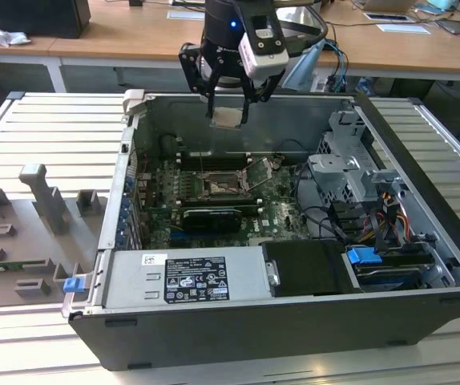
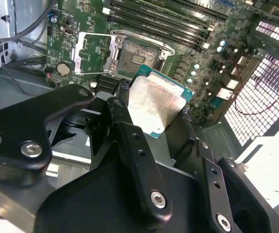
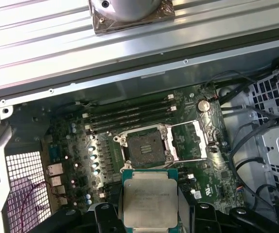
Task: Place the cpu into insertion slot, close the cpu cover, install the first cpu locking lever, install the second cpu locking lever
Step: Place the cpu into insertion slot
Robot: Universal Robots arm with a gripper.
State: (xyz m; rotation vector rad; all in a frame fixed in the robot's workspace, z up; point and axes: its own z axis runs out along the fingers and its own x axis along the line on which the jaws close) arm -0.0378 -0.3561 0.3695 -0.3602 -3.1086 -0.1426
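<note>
Power supply (image 1: 186,277) with a white label lines the near edge of an open tower case (image 1: 294,329), which lies on its side on a ribbed metal table (image 1: 54,136). A grey fixture (image 1: 42,196) sits just off the case on the exterior view's left.

Past the power supply, a long black card (image 1: 210,218) runs across the green board. Just behind it is the insertion slot (image 1: 216,188), its silver frame and dark centre uncovered. The cpu cover (image 1: 260,172) stands swung up at the slot's edge on the exterior view's right. In the first wrist view the cover (image 3: 190,141) sits hinged open beside the slot (image 3: 143,148), leaving the frame's four edges exposed. Memory slots (image 1: 214,156) run close along the slot's far side, and a drive cage (image 1: 350,172) and loose cables crowd the exterior view's right.

Above the board, near the case's far wall, the hand (image 1: 229,108) hangs with the cpu (image 1: 227,119) clamped flat between its black fingers (image 2: 130,136), which press on two opposite edges. The other two edges are free. In both wrist views the chip (image 3: 149,201) (image 2: 154,104) hovers well apart from the slot, with open space between it and the board. Wooden desks (image 1: 134,44) close the background.
</note>
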